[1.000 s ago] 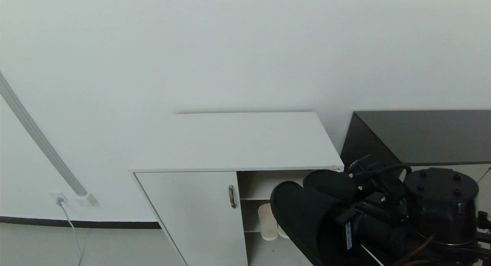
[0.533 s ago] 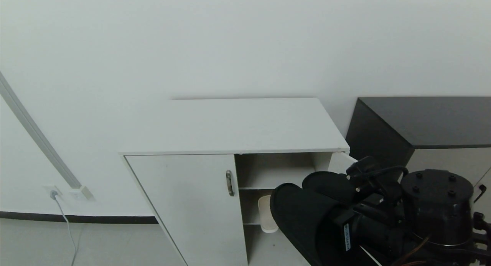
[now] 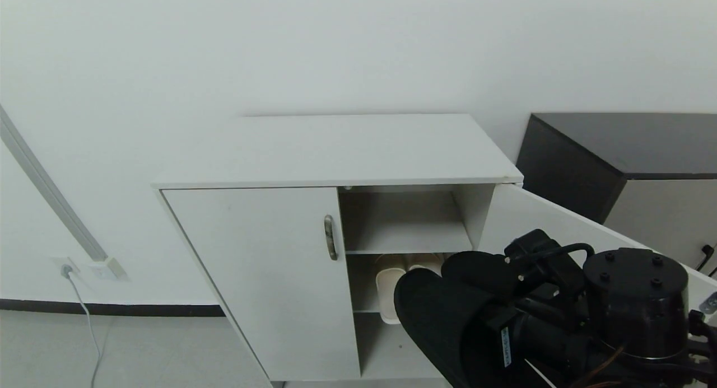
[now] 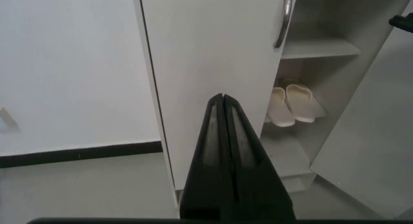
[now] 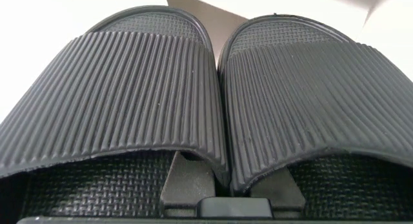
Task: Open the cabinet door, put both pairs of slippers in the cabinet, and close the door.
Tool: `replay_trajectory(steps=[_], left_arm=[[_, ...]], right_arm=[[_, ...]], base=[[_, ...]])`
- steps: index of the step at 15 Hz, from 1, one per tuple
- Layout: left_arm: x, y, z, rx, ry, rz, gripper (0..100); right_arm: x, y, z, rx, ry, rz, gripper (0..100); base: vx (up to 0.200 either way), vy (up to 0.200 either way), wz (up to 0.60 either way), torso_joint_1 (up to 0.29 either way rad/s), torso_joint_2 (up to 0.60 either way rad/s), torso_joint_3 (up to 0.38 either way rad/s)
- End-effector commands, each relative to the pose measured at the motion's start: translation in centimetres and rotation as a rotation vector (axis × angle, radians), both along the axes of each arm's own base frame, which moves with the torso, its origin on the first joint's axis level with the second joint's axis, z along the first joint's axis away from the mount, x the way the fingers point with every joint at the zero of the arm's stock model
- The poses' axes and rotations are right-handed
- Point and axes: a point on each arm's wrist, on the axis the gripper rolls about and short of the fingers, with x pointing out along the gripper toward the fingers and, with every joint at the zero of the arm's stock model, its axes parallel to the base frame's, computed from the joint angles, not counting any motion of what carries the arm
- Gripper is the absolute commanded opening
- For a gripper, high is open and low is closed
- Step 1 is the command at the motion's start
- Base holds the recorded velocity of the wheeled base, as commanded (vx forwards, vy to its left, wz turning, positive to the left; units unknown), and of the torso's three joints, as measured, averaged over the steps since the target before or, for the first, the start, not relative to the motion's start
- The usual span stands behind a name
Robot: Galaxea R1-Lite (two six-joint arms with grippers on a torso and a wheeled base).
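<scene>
Black slippers (image 3: 442,321), a ribbed-strap pair held side by side, sit in the near right of the scene, in front of the open half of the cabinet (image 3: 347,147) and outside it. The right gripper (image 5: 229,188) is clamped on them from the heel end; in its wrist view the two straps touch along their inner edges and a finger shows under each.

Of the white cabinet's doors, the left door (image 3: 252,276) is closed, with a metal handle (image 3: 330,238) upright at its right edge. The right door (image 3: 538,220) is swung wide open toward the near right, passing just behind the held pair. Inside, the upper shelf (image 3: 403,248) is bare. A cream pair of slippers (image 3: 390,293) lies on the middle shelf, the two slippers side by side, their ends reaching the shelf's front edge. The held pair partly hides the right one. Below them is the bottom compartment (image 3: 392,349).

The left gripper (image 4: 223,104) has its fingers pressed together with nothing between them, and it faces the closed left door, low and to the left of the handle.

A dark cabinet (image 3: 616,147) stands to the right of the white one. On the wall at far left, a slanting cable duct (image 3: 45,192) runs down to a socket with a plug in it (image 3: 67,270).
</scene>
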Motion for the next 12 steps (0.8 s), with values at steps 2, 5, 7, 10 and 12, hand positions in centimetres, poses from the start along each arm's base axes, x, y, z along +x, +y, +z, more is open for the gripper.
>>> replay_trajectory(steps=[2,5,7,10,12], left_arm=[[0.00,0.00,0.01,0.000,-0.002,0.000,0],[0.00,0.00,0.01,0.000,-0.002,0.000,0],[0.00,0.00,0.01,0.000,-0.002,0.000,0],[0.00,0.00,0.00,0.000,0.000,0.000,0],[0.00,0.00,0.01,0.000,-0.002,0.000,0]], right_arm=[[-0.02,-0.02,-0.09,-0.003,0.002,0.000,0],[-0.04,-0.04,-0.13,-0.004,0.003,0.000,0],[-0.04,-0.04,-0.13,-0.004,0.003,0.000,0],[-0.04,-0.04,-0.13,-0.004,0.003,0.000,0],[-0.08,-0.03,-0.24,-0.008,0.006,0.002,0]], base=[[0.000,0.000,0.00,-0.176,0.49,0.317],[0.000,0.000,0.00,-0.144,0.48,0.330],[0.000,0.000,0.00,-0.134,0.47,0.339],[0.000,0.000,0.00,-0.108,0.46,0.351],[0.000,0.000,0.00,-0.075,0.45,0.373]])
